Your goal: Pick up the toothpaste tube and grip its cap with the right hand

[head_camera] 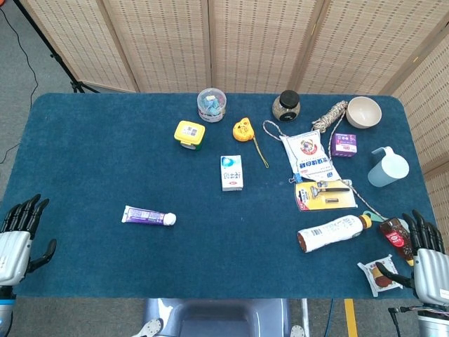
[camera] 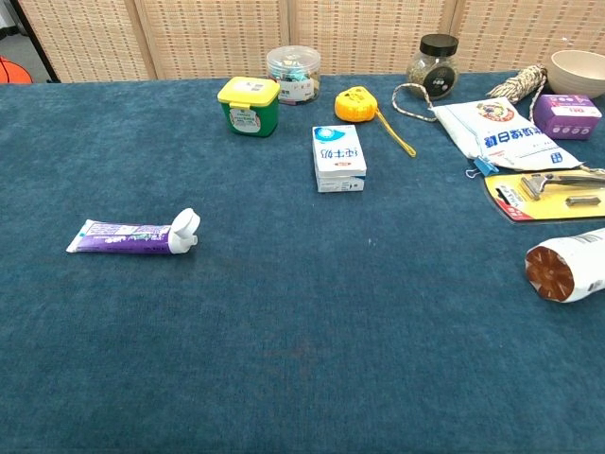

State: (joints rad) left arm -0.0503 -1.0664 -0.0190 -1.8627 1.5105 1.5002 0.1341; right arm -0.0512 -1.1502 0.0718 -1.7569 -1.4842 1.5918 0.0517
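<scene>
Still untouched: toothpaste tube flat, both hands apart.

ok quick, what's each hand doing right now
Left hand: open, holding nothing.
Right hand: open, holding nothing.

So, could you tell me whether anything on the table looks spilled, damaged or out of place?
Nothing looks spilled or broken. The toothpaste tube lies flat and alone at the left, cap pointing right. A white bottle lies on its side at the right, apparently intact. Neither robot hand touches anything.
</scene>
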